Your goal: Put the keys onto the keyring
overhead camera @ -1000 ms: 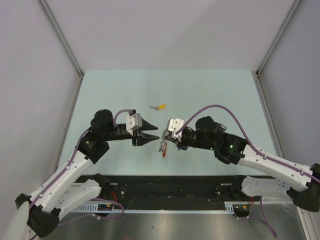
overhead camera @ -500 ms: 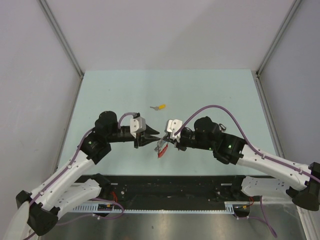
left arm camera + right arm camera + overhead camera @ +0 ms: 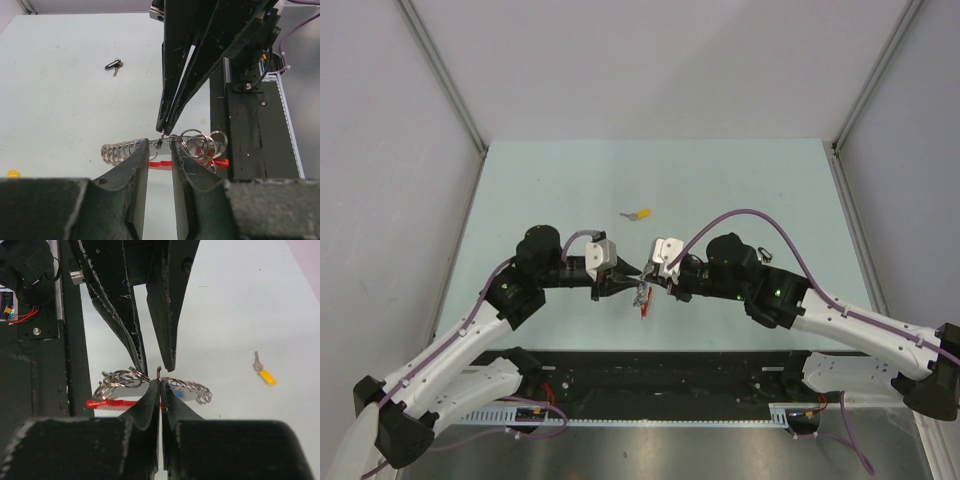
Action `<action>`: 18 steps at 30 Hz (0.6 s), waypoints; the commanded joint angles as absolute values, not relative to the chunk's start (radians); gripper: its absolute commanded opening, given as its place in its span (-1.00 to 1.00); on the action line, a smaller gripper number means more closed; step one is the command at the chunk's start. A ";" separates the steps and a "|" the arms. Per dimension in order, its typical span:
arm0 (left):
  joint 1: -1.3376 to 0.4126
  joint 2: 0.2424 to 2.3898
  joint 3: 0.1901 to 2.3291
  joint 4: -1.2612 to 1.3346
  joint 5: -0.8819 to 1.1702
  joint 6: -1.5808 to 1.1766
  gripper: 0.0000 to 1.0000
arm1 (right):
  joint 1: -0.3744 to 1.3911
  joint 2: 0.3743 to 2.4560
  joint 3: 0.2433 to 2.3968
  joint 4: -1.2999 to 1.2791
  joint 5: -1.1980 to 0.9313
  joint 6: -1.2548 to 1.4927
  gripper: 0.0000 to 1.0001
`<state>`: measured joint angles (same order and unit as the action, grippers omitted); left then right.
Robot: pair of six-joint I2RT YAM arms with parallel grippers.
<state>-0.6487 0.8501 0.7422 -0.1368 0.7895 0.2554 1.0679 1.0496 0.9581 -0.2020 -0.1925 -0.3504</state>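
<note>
The left gripper (image 3: 624, 281) has moved in tip-to-tip with the right gripper (image 3: 652, 279). Its fingers are spread either side of the small silver metal keyring (image 3: 197, 142), which the right's pressed-together fingers pinch and hold aloft. Closing the left fingers on the keyring probably comes next.

Links: white moulded shells (image 3: 865, 325)
Joints: black rounded housings (image 3: 535, 250)
Cables: purple, looping (image 3: 750, 212)
Indicators: small green lights (image 3: 776, 292)
</note>
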 commanded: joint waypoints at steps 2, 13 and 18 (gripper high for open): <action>-0.664 0.827 0.721 -0.089 0.792 0.269 -0.49 | 1.077 1.046 1.008 -0.121 -0.180 -0.311 -1.00; -0.673 0.795 0.675 -0.008 0.712 0.213 -0.69 | 1.103 1.055 1.008 -0.101 -0.123 -0.268 -1.00; -0.673 0.790 0.672 -0.009 0.698 0.210 -0.77 | 1.109 1.051 1.008 -0.094 -0.095 -0.249 -1.00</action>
